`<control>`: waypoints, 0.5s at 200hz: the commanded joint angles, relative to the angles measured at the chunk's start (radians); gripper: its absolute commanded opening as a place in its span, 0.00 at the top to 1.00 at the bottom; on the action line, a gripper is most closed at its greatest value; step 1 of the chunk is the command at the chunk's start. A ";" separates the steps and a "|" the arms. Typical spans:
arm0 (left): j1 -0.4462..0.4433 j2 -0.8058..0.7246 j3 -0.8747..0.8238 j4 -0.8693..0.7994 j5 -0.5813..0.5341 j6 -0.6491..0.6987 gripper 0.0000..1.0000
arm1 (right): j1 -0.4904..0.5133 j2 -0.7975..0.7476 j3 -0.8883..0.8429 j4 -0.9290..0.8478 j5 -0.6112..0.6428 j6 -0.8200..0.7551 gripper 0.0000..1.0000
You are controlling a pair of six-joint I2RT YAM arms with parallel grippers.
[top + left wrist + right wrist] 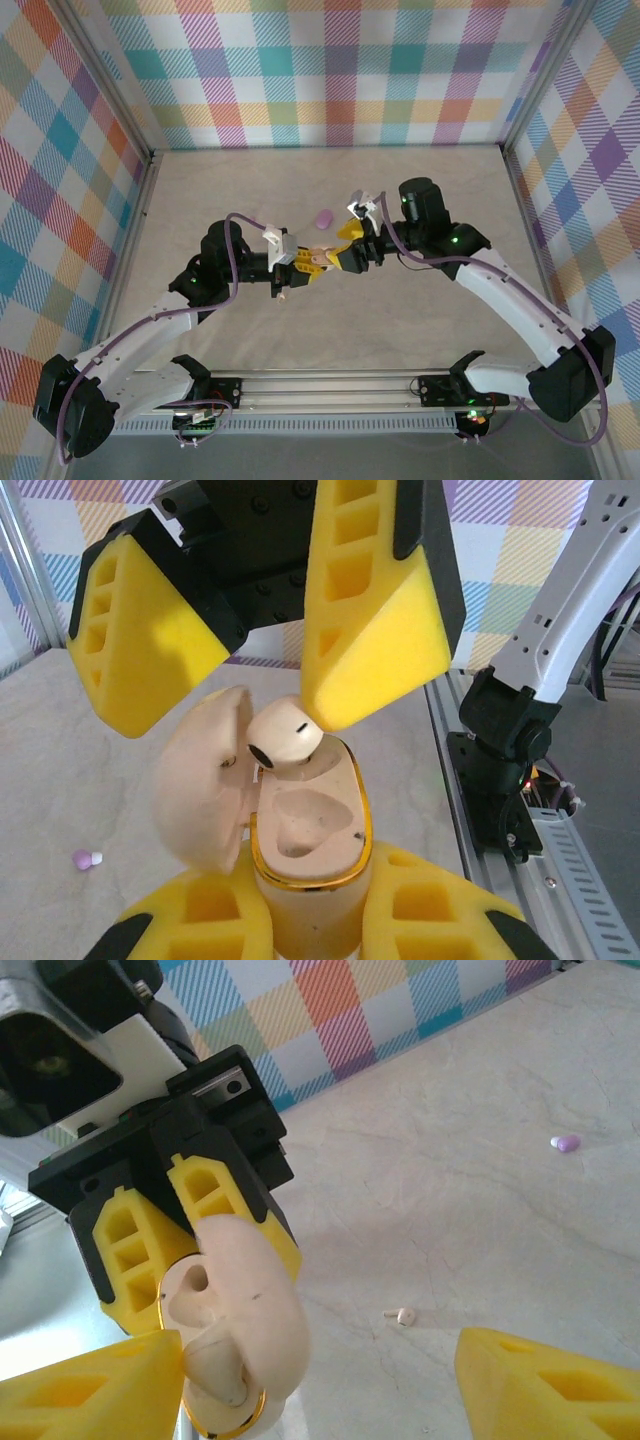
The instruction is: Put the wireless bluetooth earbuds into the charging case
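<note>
case earbud look: cream earbud (285,738), glossy, bean-shaped, with a dark round hole on the end facing my left wrist camera
case earbud place: at the far rim of the charging case (310,880), tilted and not down in a socket, touching the inner tip of one finger of my right claw (320,1380)
right claw: spread wide, nothing between the fingers, hanging just over the open case
left claw (312,925): clamped on the case body, holding it upright above the table (200,200)
case look: cream shell, gold band round the rim, lid (200,780) swung open to one side
case contents: the near moulded socket (300,830) is bare; the far socket is hidden under the tilted bud, so I can't tell
loose cream earbud (400,1315): tiny, lying on the table, well apart from the case
loose purple earbud (85,859): light purple with a pale tip, lying on the table off to the lid side, apart from both claws
</note>
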 commanded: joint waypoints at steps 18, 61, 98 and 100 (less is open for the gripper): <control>0.000 -0.013 -0.037 0.021 0.052 -0.019 1.00 | -0.020 0.036 0.031 0.043 0.031 0.072 0.30; 0.000 -0.020 -0.057 0.029 0.029 -0.025 1.00 | -0.020 0.044 0.025 0.021 -0.067 0.050 0.30; 0.001 -0.005 -0.053 0.034 0.028 -0.023 1.00 | -0.020 0.049 0.030 0.007 -0.123 0.044 0.33; 0.001 -0.004 -0.052 0.034 0.029 -0.022 1.00 | -0.020 0.049 0.030 0.006 -0.124 0.047 0.33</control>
